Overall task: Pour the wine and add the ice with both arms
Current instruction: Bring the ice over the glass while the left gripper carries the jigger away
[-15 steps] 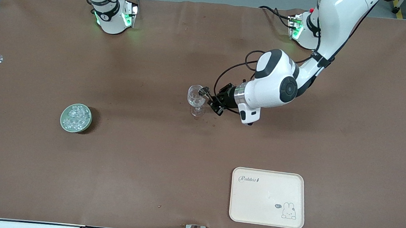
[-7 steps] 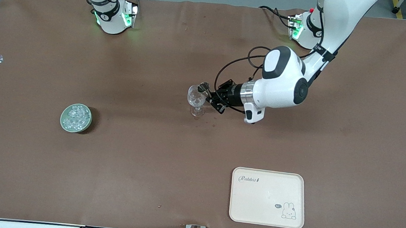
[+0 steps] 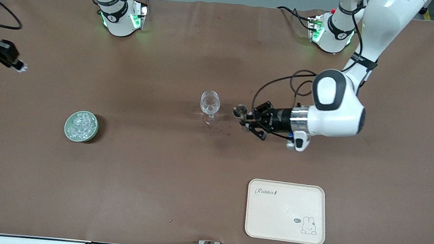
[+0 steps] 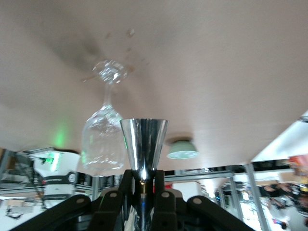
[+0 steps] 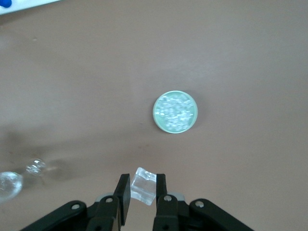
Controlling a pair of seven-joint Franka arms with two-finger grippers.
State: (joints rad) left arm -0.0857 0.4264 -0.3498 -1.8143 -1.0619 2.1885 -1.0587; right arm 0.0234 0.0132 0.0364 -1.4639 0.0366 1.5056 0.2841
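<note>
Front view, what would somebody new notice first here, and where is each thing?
The wine glass stands alone mid-table, with the left gripper beside it, its fingers shut on a steel jigger. The right gripper is up at the right arm's end of the table, holding one ice cube. A pale green bowl full of ice sits nearer the camera than the glass.
</note>
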